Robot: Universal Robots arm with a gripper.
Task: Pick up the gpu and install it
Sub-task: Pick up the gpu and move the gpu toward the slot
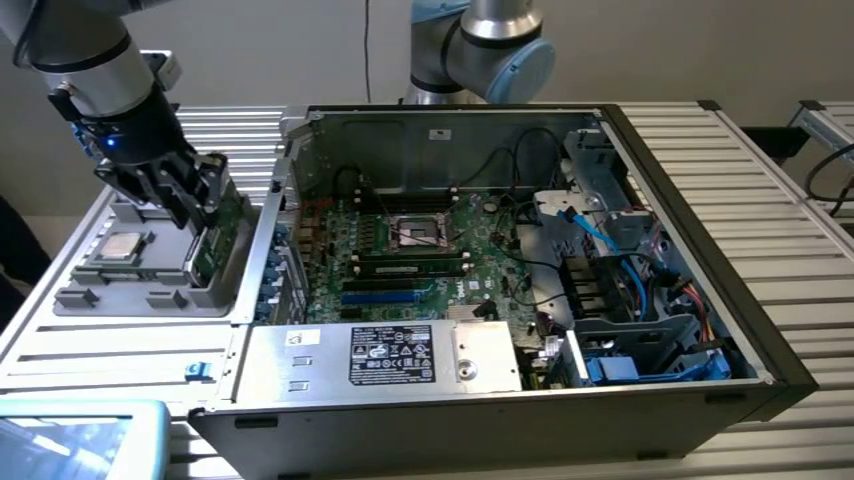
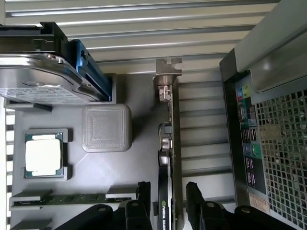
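The fingers [image 2: 193, 194] of the gripper [image 2: 168, 191] stand parted and straddle the gpu [image 2: 167, 139] without clamping it. The card stands on edge along the parts tray's [image 2: 139, 91] edge nearest the computer case [image 1: 694, 250]. This looks like the pick-up step, and a grip calls for closing squarely on both faces.

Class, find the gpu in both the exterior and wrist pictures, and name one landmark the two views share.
Exterior view: the gpu stands on edge in the grey tray at the exterior view's left, beside the case, under the gripper.
Wrist view: the gpu is edge-on between the open fingers, tray on one side, case on the other.
Shared landmark: the CPU in the tray.
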